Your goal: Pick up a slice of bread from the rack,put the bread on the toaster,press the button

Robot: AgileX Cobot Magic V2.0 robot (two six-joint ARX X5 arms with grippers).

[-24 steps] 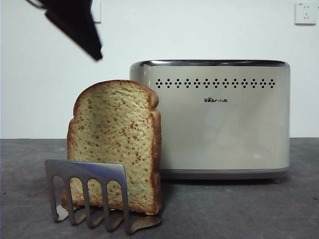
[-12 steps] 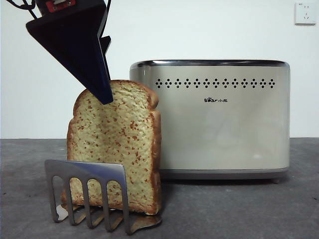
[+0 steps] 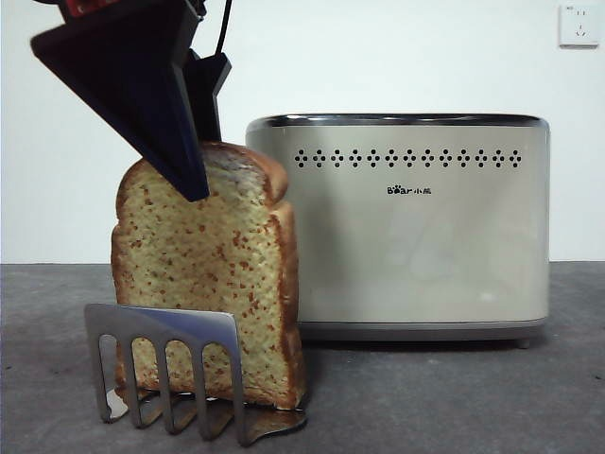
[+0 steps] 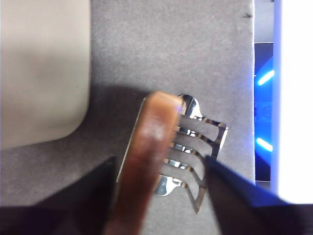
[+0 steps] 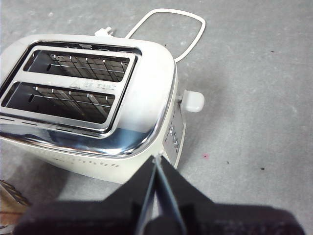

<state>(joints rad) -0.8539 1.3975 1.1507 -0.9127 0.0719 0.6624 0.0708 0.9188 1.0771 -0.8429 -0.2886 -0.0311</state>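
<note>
a: where's the bread (image 3: 203,284)?

b: upright in the rack (image 3: 165,364), just left of the toaster (image 3: 416,227), long axis vertical, rounded top up, tipped a bit away from the toaster.

a: and the left gripper (image 4: 156,169)?

b: down over the bread's top, jaws wide, one on each side of the crust; i can't tell if they touch it.

a: the right gripper (image 5: 156,164)?

b: jaws pressed together, hanging above the toaster's lever (image 5: 191,101) end.

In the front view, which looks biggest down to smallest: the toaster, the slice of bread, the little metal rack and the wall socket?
1. toaster
2. slice of bread
3. rack
4. wall socket
The bread and rack stand nearer the camera, so they look larger than they are.
</note>
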